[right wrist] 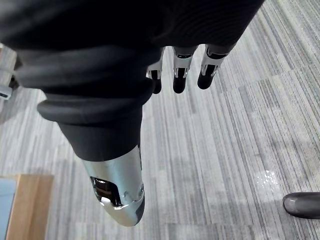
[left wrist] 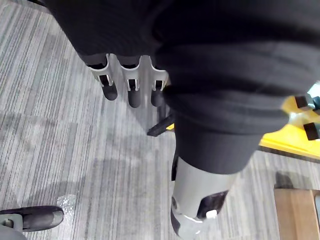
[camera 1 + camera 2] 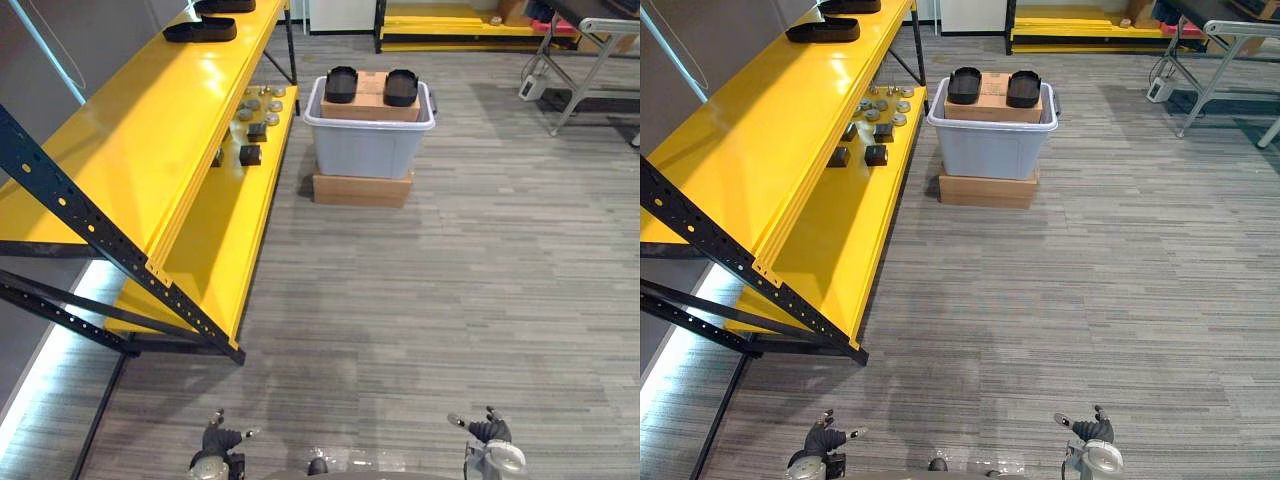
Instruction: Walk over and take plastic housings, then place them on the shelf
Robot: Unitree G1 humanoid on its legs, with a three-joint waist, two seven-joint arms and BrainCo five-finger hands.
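Observation:
Two black plastic housings (image 3: 341,84) (image 3: 401,87) lie on a cardboard box inside a grey bin (image 3: 368,148) on the floor ahead, beside the yellow shelf (image 3: 150,130). Two more black housings (image 3: 200,30) (image 3: 225,5) rest on the shelf's top level at the far end. My left hand (image 3: 215,440) and right hand (image 3: 488,432) hang low at the near edge, far from the bin. In the wrist views the left fingers (image 2: 130,90) and right fingers (image 1: 182,77) are straight and relaxed over the floor, holding nothing.
The bin stands on a flat cardboard box (image 3: 362,189). Small dark and metal parts (image 3: 255,115) lie on the shelf's lower level. A metal table frame (image 3: 590,60) stands at the back right, another yellow rack (image 3: 450,30) at the back. Grey striped floor lies between me and the bin.

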